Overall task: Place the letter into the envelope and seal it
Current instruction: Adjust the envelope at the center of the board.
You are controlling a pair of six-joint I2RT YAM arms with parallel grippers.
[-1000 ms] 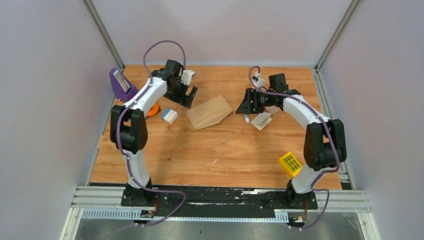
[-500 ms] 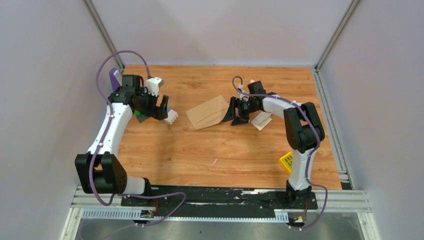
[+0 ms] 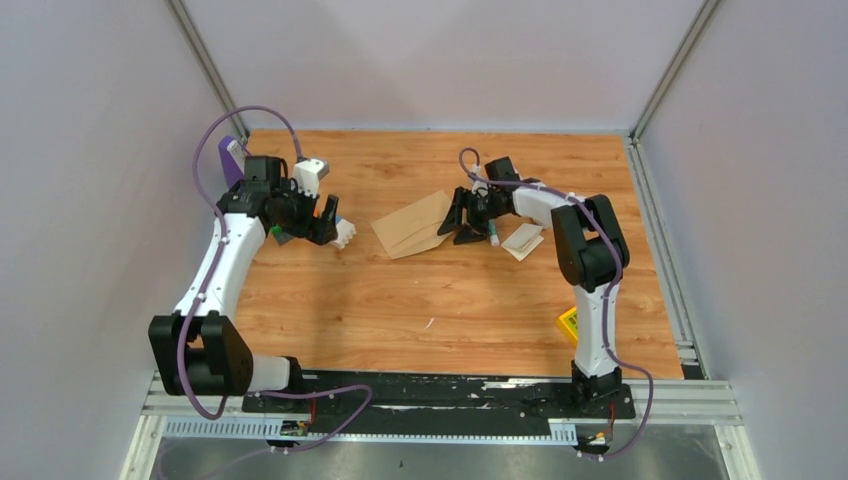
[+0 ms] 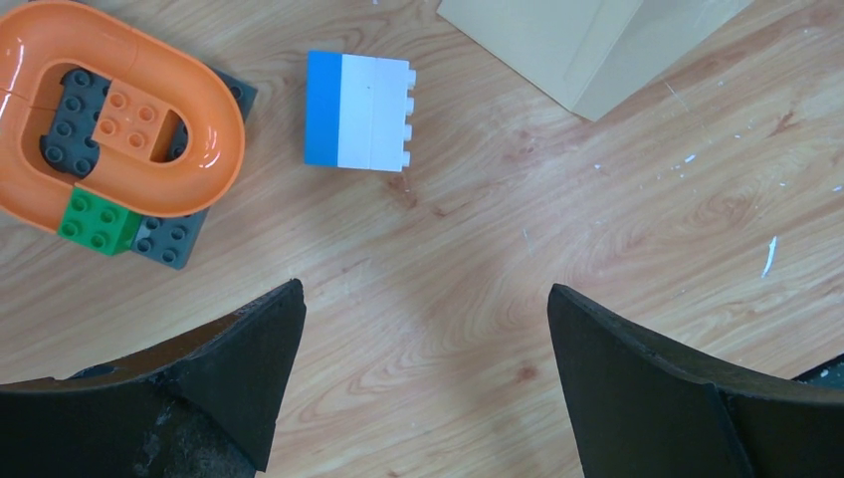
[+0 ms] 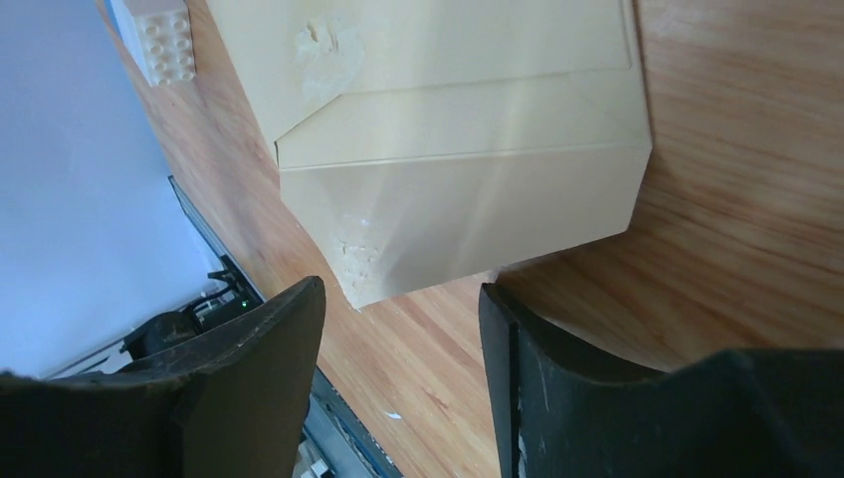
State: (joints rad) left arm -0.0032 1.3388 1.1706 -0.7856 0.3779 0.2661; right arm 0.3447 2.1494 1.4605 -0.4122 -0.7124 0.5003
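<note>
The tan envelope (image 3: 413, 225) lies flat mid-table, its flap toward the front. In the right wrist view the envelope (image 5: 448, 129) fills the top, its flap edge just ahead of my fingers. The pale creased letter (image 3: 524, 241) lies on the table right of the envelope, beside the right gripper. My right gripper (image 3: 461, 224) is open and empty, low at the envelope's right end; it also shows in the right wrist view (image 5: 398, 334). My left gripper (image 3: 326, 228) is open and empty, left of the envelope; it also shows in the left wrist view (image 4: 426, 329) over bare wood.
A blue-and-white brick (image 4: 358, 112) and an orange ring on dark bricks (image 4: 119, 124) lie ahead of the left gripper. A purple object (image 3: 231, 160) stands at the far left edge. A yellow block (image 3: 569, 322) lies near the right arm. A small green-and-white tube (image 3: 494, 236) lies beside the letter.
The left arm swung left and to the front, away from the envelope to the bricks. The right gripper moved left from the letter to the envelope's right end.
</note>
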